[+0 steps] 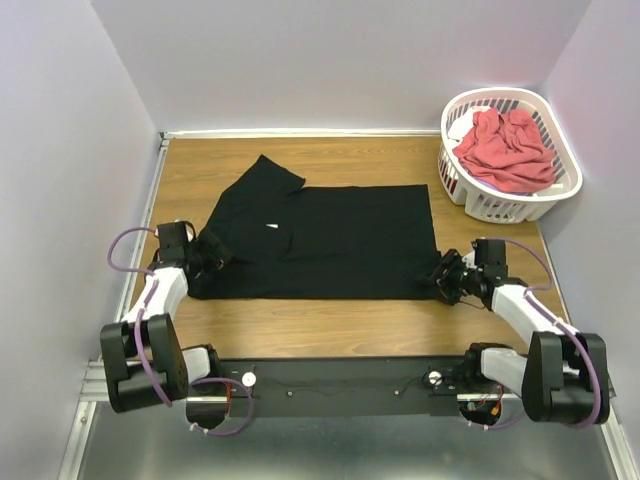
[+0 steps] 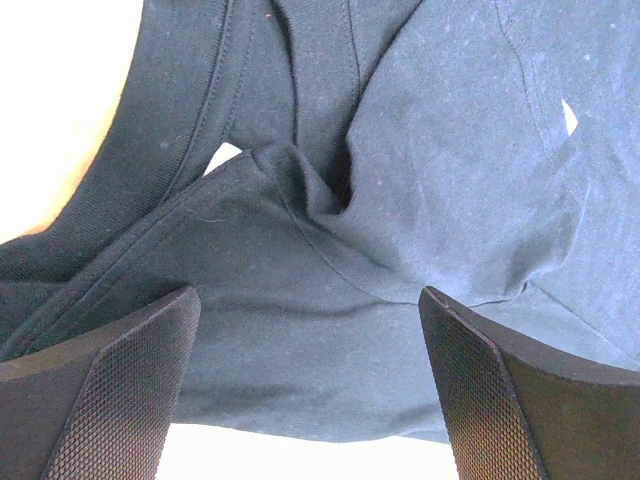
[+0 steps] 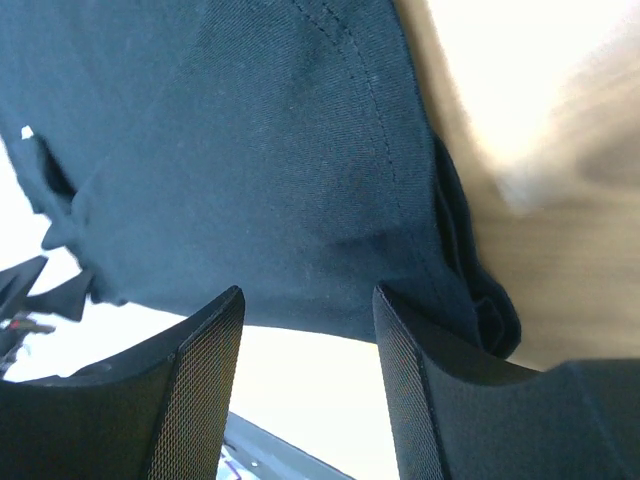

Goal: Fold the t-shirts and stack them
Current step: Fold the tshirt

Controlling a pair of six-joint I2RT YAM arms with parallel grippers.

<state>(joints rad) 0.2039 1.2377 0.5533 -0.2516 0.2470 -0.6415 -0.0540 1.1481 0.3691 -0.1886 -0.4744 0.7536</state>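
Black t-shirt (image 1: 340, 240) lies flat; coral-red t-shirt (image 1: 505, 150) fills basket (image 1: 490, 206) nearby.

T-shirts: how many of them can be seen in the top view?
2. The black t-shirt lies spread on the table; the coral-red t-shirt is crumpled in the white basket at the far right. Others may be hidden beneath it.

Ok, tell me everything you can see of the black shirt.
The black shirt lies flat on the table, soft plain cloth, apparently folded to a rectangle with one sleeve poking out far-left and a small white tag showing. The left gripper and right gripper sit open at its near corners.
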